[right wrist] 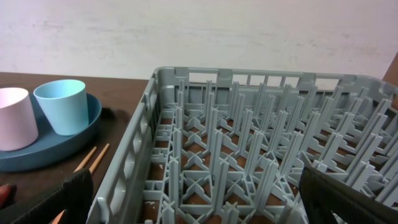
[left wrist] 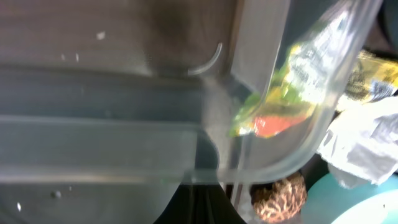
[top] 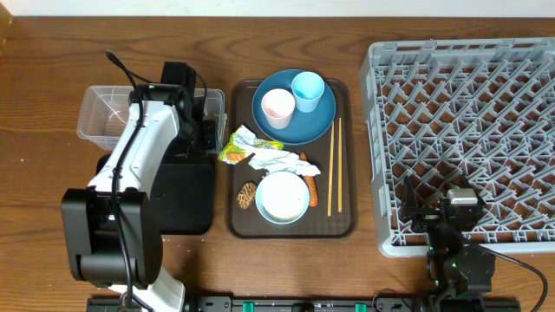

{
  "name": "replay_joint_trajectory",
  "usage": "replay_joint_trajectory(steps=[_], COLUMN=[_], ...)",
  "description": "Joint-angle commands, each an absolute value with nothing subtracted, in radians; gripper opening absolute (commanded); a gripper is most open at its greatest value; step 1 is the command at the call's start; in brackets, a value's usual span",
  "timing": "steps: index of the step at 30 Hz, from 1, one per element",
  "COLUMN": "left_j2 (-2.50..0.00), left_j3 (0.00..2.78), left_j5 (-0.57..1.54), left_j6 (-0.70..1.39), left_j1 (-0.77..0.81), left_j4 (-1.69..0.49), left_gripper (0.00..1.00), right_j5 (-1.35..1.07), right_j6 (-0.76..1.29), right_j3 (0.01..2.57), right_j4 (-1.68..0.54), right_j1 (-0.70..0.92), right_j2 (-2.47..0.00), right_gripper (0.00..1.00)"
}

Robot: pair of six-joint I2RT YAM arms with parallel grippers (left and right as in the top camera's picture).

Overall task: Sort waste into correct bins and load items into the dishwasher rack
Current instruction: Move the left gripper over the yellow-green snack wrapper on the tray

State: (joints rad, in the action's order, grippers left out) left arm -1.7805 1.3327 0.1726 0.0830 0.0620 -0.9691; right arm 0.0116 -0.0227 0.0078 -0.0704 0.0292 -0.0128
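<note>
My left gripper (top: pixel 206 134) (left wrist: pixel 205 199) is shut, its tips at the right-end rim of the clear tub (top: pixel 108 113) (left wrist: pixel 124 124); whether the rim is pinched is unclear. The black tray (top: pixel 186 199) lies under the arm. On the brown tray are a yellow-green wrapper (top: pixel 238 143) (left wrist: pixel 280 106), white paper (top: pixel 273 159), carrot piece (top: pixel 311 186), brown lump (top: pixel 247 194) (left wrist: pixel 280 196), light-blue bowl (top: pixel 283 198), chopsticks (top: pixel 334 165) and the blue plate (top: pixel 316 121) holding the pink cup (top: pixel 277 108) and blue cup (top: pixel 308 91). My right gripper (top: pixel 442 221) (right wrist: pixel 208 202) stands open at the dishwasher rack's (top: pixel 468 113) near edge.
The brown serving tray (top: pixel 347 221) sits between the bins and the rack. The rack's upright pegs (right wrist: pixel 249 149) fill the right wrist view, with the cups and plate off to its left. The left arm's base (top: pixel 108 243) stands at the front left.
</note>
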Motion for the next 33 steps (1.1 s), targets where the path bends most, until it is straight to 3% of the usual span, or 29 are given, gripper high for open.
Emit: replay_joint_trajectory(steps=[1,13,23,25,26,28,29,32,33], left_j2=[-1.767,-1.597,-1.599,-1.599,-1.599,-1.599,-1.599,-1.599,-1.599], left_j3=[1.329,1.33,1.33,1.33,1.33,1.33,1.33,1.33,1.33], left_j5=[0.173,0.175,0.175,0.175,0.175,0.175,0.175,0.175,0.175], left_j6=[0.111,0.145,0.242,0.242,0.242,0.242,0.242,0.242,0.242], left_j1=[0.062,0.13,0.297,0.316,0.323,0.33,0.333,0.334,0.334], left_j4=[-1.009,-1.087,-0.955,-0.926,-0.922,-0.917,-0.914,-0.903,-0.898], left_gripper=[0.06,0.07,0.47,0.69,0.75,0.79,0.94,0.98,0.93], right_j5=[0.007,0.007,0.007,0.007,0.007,0.007,0.007,0.007,0.007], right_j6=[-0.031,-0.031,-0.031,-0.031,-0.031,-0.031,-0.031,-0.031,-0.031], right_j3=[0.006,0.006,0.006,0.006,0.006,0.006,0.005,0.006,0.006], right_j4=[-0.074,-0.074,-0.074,-0.074,-0.074,-0.074,-0.074,-0.074,-0.074], right_j1=[0.022,0.022,0.022,0.022,0.022,0.022,0.022,0.022,0.022], right_j2=[-0.009,-0.009,-0.009,-0.009,-0.009,-0.009,-0.009,-0.009,-0.009], right_gripper=[0.99,0.99,0.99,0.99,0.99,0.99,0.99,0.99,0.99])
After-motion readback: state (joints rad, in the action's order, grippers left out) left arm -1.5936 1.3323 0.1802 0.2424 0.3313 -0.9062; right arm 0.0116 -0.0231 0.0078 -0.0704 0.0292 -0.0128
